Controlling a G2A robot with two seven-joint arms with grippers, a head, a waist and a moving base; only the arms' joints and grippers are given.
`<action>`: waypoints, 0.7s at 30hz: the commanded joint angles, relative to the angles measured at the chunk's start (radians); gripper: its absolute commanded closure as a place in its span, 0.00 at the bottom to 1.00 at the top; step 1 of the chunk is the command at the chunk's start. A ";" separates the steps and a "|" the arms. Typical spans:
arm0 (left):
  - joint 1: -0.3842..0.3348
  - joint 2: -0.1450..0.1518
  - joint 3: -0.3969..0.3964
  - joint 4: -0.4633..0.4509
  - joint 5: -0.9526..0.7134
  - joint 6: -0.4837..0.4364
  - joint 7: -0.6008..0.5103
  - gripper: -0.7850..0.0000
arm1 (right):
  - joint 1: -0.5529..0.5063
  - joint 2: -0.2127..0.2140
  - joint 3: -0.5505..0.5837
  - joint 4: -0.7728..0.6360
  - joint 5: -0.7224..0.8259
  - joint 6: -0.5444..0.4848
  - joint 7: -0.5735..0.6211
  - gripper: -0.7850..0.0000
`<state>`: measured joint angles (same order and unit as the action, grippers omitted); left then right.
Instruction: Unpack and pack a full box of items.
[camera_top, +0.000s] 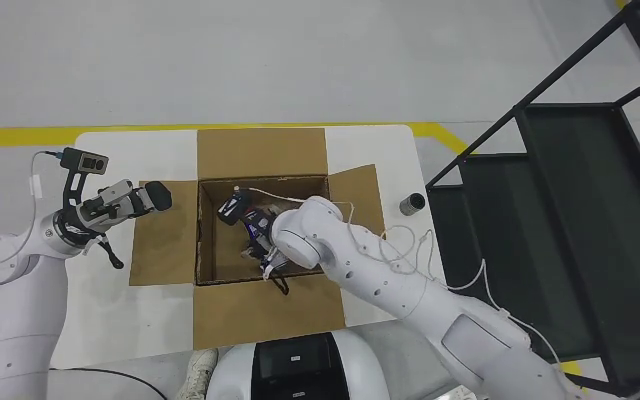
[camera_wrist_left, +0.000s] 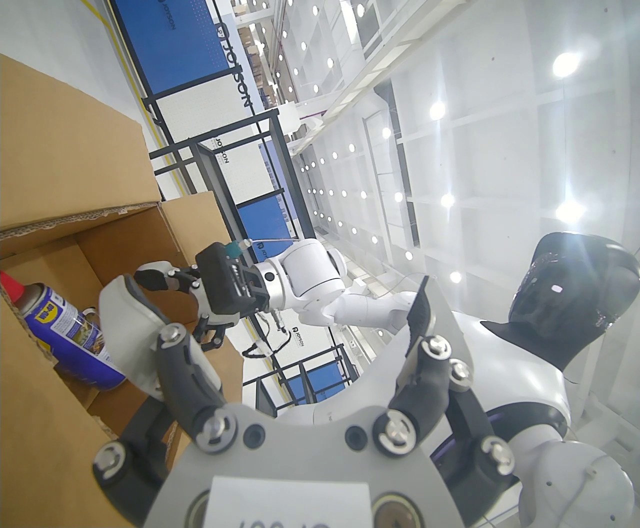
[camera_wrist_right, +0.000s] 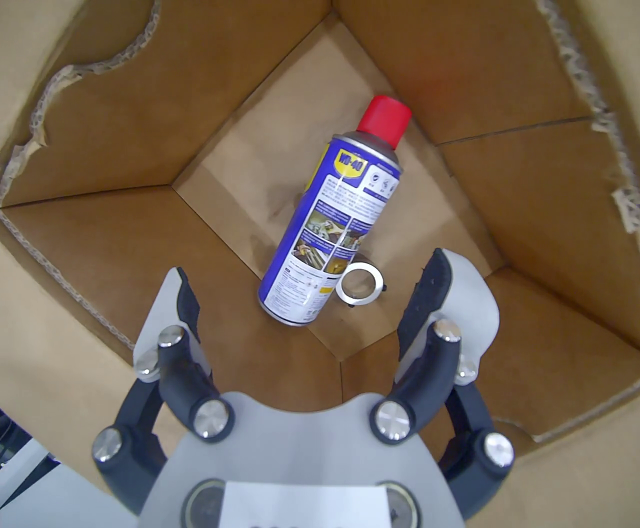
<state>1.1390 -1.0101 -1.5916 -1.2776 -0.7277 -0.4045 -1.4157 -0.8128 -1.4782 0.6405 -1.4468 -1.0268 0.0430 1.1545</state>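
Observation:
An open cardboard box (camera_top: 262, 152) stands mid-table with its flaps spread. On its floor (camera_wrist_right: 240, 165) lies a blue spray can (camera_wrist_right: 335, 220) with a red cap. A small metal ring (camera_wrist_right: 359, 284) rests against the can's base. My right gripper (camera_wrist_right: 305, 290) hangs open at the box's mouth, well above the can's lower end, holding nothing. In the top view the right gripper (camera_top: 255, 238) is at the box's mouth. My left gripper (camera_top: 155, 197) is open and empty over the box's left flap. From there I see the can (camera_wrist_left: 65, 330) and the right gripper (camera_wrist_left: 170, 287).
A dark small cylinder (camera_top: 412, 203) stands on the white table (camera_top: 110, 300) right of the box. Black metal shelving (camera_top: 560, 200) stands beyond the table's right edge. A loose white cable (camera_top: 400, 245) trails along the right arm.

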 joint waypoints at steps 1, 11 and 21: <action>0.000 0.000 0.000 0.000 0.000 0.000 0.000 0.00 | 0.008 -0.011 -0.010 0.038 0.024 0.008 -0.017 0.00; 0.000 0.000 0.000 0.000 0.000 0.000 0.000 0.00 | 0.025 -0.034 -0.028 0.100 0.049 0.059 -0.038 0.00; 0.000 0.000 0.000 0.000 0.000 0.000 0.000 0.00 | 0.008 -0.033 -0.017 0.113 0.061 0.041 -0.081 0.00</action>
<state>1.1390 -1.0101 -1.5916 -1.2776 -0.7277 -0.4045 -1.4157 -0.7978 -1.5119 0.6173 -1.3425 -0.9737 0.0947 1.0978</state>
